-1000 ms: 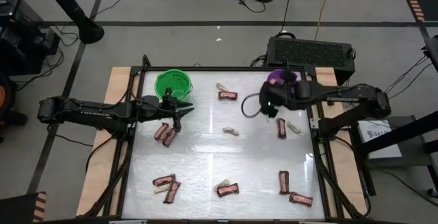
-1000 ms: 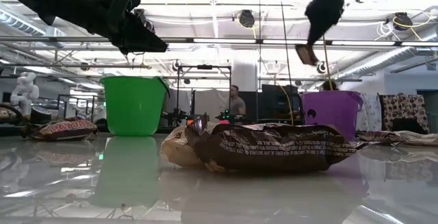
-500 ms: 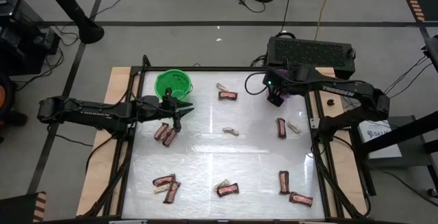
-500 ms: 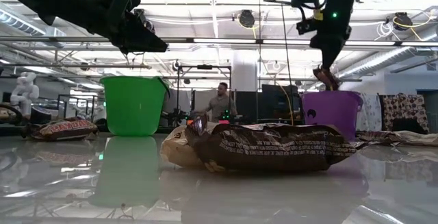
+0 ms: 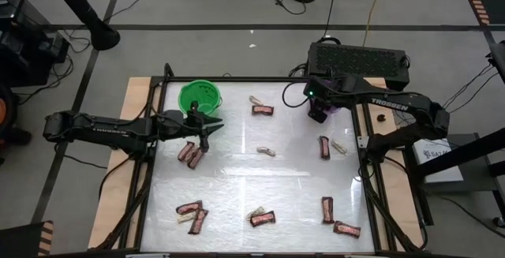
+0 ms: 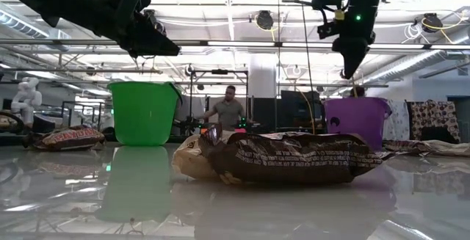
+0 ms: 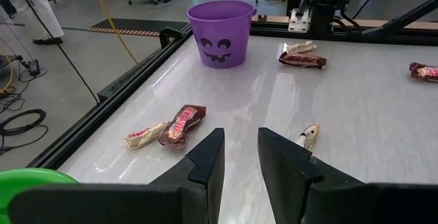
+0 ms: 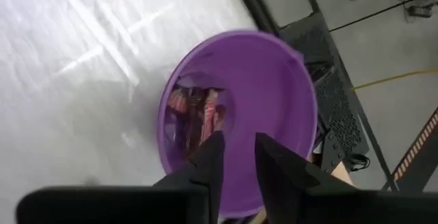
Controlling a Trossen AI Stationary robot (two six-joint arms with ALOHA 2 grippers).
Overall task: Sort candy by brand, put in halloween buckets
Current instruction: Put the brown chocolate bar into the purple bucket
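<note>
Right gripper [image 8: 233,157] over the purple bucket [image 8: 274,94], fingers slightly parted, nothing between them.
Red-brown bars [image 8: 195,111] lie inside; farther off, candy [image 5: 263,218] dots the table; a careless withdrawal could clip the rim. Left gripper [image 7: 239,159] waits, fingers slightly apart, by the green bucket [image 5: 199,96].

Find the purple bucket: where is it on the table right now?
In the high view, the purple bucket stands at the table's far right corner, mostly hidden under the right tool, across from the green bucket at far left.
</note>
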